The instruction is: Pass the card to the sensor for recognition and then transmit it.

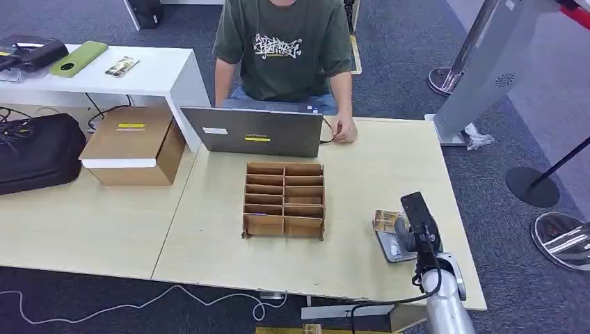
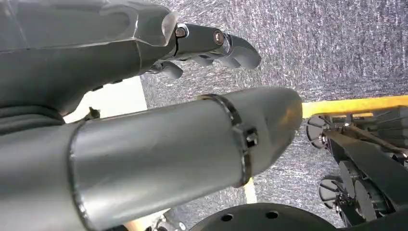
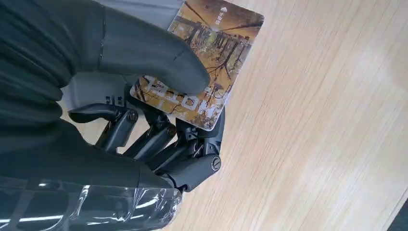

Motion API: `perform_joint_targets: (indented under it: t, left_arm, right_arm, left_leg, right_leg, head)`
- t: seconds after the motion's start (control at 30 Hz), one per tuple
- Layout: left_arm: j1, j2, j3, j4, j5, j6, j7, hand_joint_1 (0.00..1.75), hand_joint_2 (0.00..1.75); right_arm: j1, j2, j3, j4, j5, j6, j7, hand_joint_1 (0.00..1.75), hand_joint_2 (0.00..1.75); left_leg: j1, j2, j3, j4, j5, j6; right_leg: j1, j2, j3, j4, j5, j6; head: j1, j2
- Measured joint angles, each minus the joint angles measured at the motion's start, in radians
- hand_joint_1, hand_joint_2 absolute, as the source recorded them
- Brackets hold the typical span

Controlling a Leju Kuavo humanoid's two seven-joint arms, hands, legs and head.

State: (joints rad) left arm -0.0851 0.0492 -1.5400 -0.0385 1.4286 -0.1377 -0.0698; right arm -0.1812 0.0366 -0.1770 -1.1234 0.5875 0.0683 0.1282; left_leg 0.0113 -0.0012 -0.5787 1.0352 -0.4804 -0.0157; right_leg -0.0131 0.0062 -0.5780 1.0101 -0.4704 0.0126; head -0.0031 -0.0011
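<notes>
A thin, stiff, glossy card [image 3: 207, 62] sits pinched between the thumb and fingers of the right hand [image 3: 144, 110], above the grey sensor [image 1: 391, 243] near the table's [image 1: 362, 181] right edge. It looks light and slippery, best held by its rim. Open tabletop lies alongside. The left hand [image 2: 211, 45] hangs with fingers loosely curled, holding nothing.

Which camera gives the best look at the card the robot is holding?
The right wrist view: the card sits close up, its printed face readable, pinched by the right hand. The head view shows it small and distant. The left wrist view looks at carpet.
</notes>
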Motion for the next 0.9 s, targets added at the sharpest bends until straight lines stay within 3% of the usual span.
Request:
perform_joint_targets:
  t: [0.2,0.37,0.43,0.63,0.9]
  left_arm:
    - [0.001,0.0,0.0,0.0,0.003,-0.001,-0.003,0.0,0.0]
    - [0.005,-0.006,0.0,0.0,0.03,0.001,-0.009,0.0,0.0]
    - [0.008,-0.01,0.0,0.0,0.036,0.002,-0.013,0.0,0.0]
    - [0.007,-0.015,0.0,0.0,0.047,-0.006,-0.017,0.0,0.0]
    - [0.008,-0.016,0.0,0.0,0.058,-0.015,-0.017,0.0,0.0]
  right_arm:
    - [0.01,-0.009,0.02,-0.009,0.027,-0.057,-0.009,1.75,1.75]
    - [0.071,-0.004,0.034,-0.108,0.16,-0.236,-0.007,1.75,1.75]
    - [0.09,0.008,0.039,-0.161,0.207,-0.277,-0.007,1.75,1.75]
    - [0.139,0.042,0.047,-0.29,0.23,-0.22,-0.007,1.75,1.75]
    - [0.146,0.053,0.047,-0.316,0.208,-0.149,-0.015,1.75,1.75]
  left_leg:
    - [0.0,0.0,0.0,0.0,0.0,0.0]
    - [0.0,-0.008,-0.007,0.0,0.001,0.001]
    - [0.0,-0.007,-0.007,0.0,0.001,0.001]
    - [0.0,-0.007,-0.009,0.0,0.0,0.0]
    - [0.0,-0.007,-0.01,-0.001,0.0,0.0]
  right_leg:
    - [0.0,0.0,0.0,0.0,0.0,0.0]
    - [0.0,-0.006,-0.001,0.0,0.0,0.001]
    - [0.0,-0.005,-0.003,0.001,0.0,0.001]
    - [0.0,-0.005,-0.005,0.001,-0.002,-0.001]
    - [0.0,-0.005,-0.005,0.001,-0.003,-0.001]
  head:
    - [0.0,0.0]
    - [0.0,0.0]
    - [0.0,0.0]
    - [0.0,0.0]
    - [0.0,0.0]
